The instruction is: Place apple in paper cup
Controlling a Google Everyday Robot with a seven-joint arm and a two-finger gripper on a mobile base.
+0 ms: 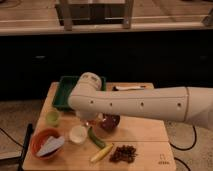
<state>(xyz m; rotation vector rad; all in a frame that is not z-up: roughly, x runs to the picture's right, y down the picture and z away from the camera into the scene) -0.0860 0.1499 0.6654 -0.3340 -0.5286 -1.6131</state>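
Note:
My white arm (135,102) reaches in from the right across the wooden table (150,132), its rounded elbow over the middle. The gripper is mostly hidden under this arm, somewhere left of the dark brown bowl (111,123). A small orange-red patch at the bowl's left rim, just below the arm, is part of the gripper (96,121), though most of it is covered. The paper cup (78,134), short, wide and white, stands on the table just left of the bowl and in front of the elbow.
A green tray (64,92) lies at the back left, with a light-green cup (53,117) in front of it. An orange bowl (44,143) sits at the front left. A green cucumber (96,137), a yellow piece (100,153) and a dark cluster (123,153) lie near the front edge.

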